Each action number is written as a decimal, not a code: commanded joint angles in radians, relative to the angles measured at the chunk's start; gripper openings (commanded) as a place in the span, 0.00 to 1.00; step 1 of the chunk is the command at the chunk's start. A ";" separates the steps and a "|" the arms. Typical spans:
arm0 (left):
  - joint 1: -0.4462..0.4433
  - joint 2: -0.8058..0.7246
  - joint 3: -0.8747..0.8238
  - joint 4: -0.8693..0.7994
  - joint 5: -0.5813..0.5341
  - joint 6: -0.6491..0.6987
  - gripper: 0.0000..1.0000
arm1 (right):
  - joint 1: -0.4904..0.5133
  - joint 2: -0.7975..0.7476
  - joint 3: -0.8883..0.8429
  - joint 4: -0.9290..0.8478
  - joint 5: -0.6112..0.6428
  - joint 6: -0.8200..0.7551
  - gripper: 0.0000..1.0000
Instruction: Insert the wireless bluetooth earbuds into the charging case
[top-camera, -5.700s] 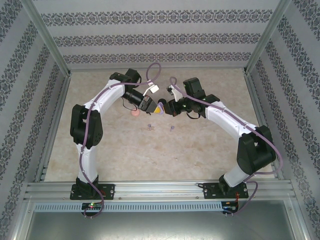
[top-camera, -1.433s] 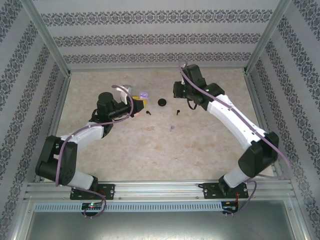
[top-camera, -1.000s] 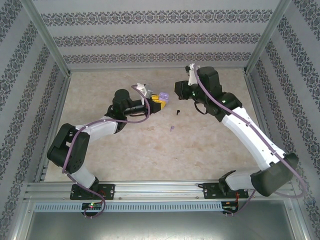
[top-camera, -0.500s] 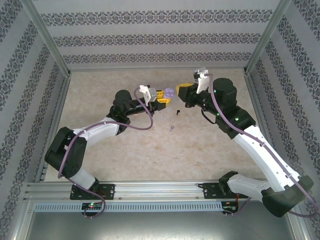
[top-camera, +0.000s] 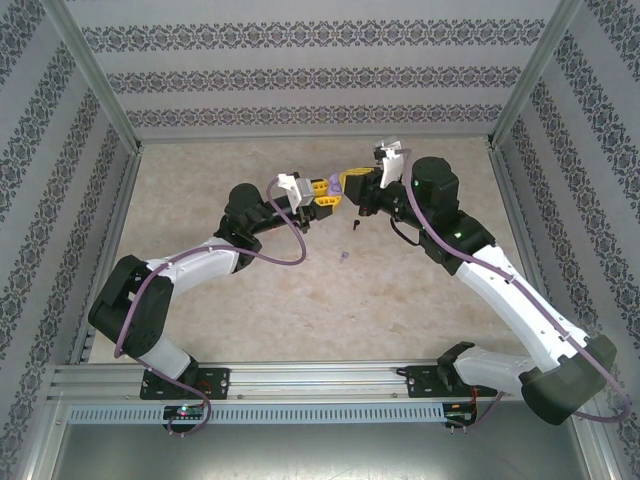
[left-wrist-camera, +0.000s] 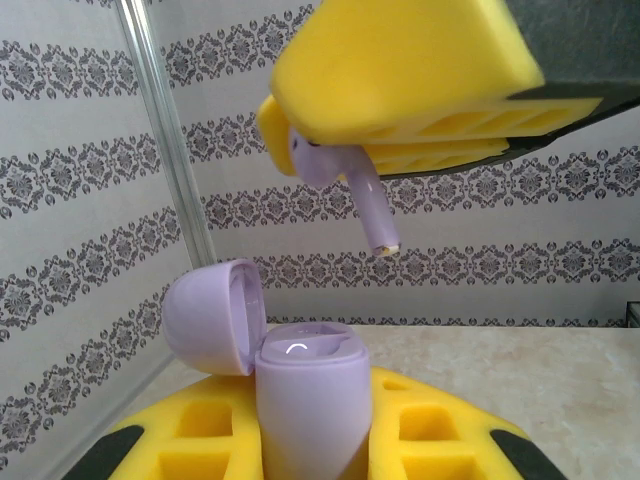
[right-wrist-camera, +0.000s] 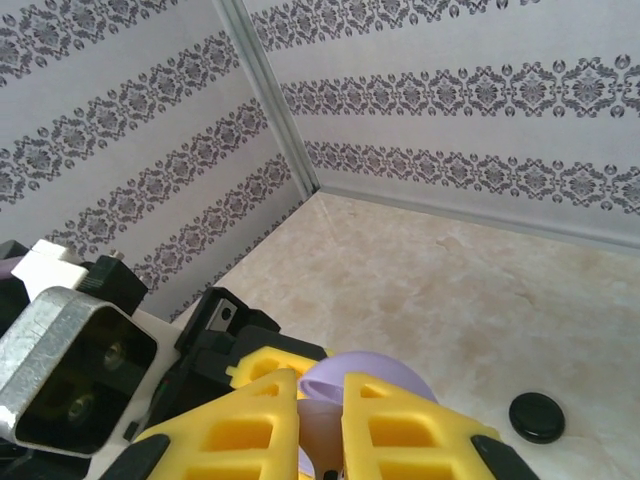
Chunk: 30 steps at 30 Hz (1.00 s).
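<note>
My left gripper (left-wrist-camera: 308, 440) is shut on the pale purple charging case (left-wrist-camera: 305, 395), held upright with its lid (left-wrist-camera: 208, 315) swung open to the left. Just above the case hangs a pale purple earbud (left-wrist-camera: 338, 165), stem down, pinched in my right gripper (right-wrist-camera: 322, 425), which is shut on it. In the top view the left gripper (top-camera: 323, 194) and right gripper (top-camera: 350, 184) meet above the far middle of the table. In the right wrist view the earbud (right-wrist-camera: 326, 440) sits between the yellow fingers, with the case lid (right-wrist-camera: 375, 375) under them. A black earbud (top-camera: 355, 224) and another purple earbud (top-camera: 343, 257) lie on the table.
A black round disc (right-wrist-camera: 537, 417) lies on the table to the right of my right fingers. Patterned walls and a metal corner post (left-wrist-camera: 165, 130) close in the workspace. The beige table (top-camera: 300, 310) stretches toward the arm bases.
The right gripper has risen with the purple earbud until it hangs over the open case. The left gripper has stayed raised with the case, shifting slightly right.
</note>
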 joint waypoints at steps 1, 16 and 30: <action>-0.015 -0.025 -0.011 0.077 -0.006 0.009 0.00 | 0.016 0.010 -0.011 0.058 -0.004 0.008 0.14; -0.015 -0.052 -0.012 0.079 -0.007 0.000 0.00 | 0.018 0.044 -0.027 0.064 0.022 0.016 0.12; -0.016 -0.063 -0.005 0.083 -0.006 -0.009 0.00 | 0.017 0.059 -0.039 0.049 0.035 -0.012 0.11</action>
